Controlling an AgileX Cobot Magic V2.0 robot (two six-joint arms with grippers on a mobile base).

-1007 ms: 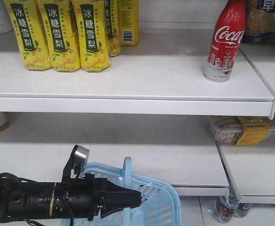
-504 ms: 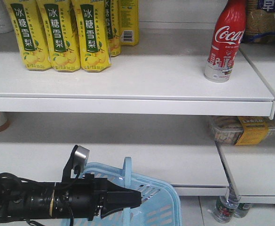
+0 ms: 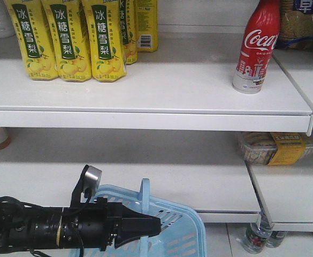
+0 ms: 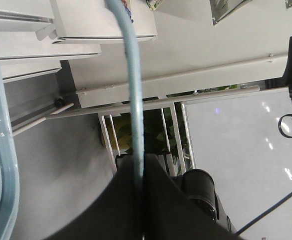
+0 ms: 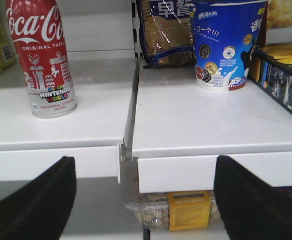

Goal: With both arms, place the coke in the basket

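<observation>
The left pincer (image 3: pixel 148 227) is clamped on the swing handle (image 3: pixel 144 195) of the basket (image 3: pixel 185 238). The right pincer (image 5: pixel 143 172) gapes wide and empty, facing the shelf (image 5: pixel 86 125) where the coke (image 5: pixel 42 55) stands upright, untouched. Grasping it and dropping it in are both left to do.

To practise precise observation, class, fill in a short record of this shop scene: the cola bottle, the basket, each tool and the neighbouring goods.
Cola: red bottle with white Coca-Cola script, upright at the right end of the upper white shelf, untouched
Basket: pale blue slotted plastic basket, low in front of the shelves
Left tool: black left tool, closed on the basket's swing handle
Right tool: black right tool, open, facing the shelf edge, cola above-left of it
Neighbours: yellow drink cartons, left end of same shelf
</observation>
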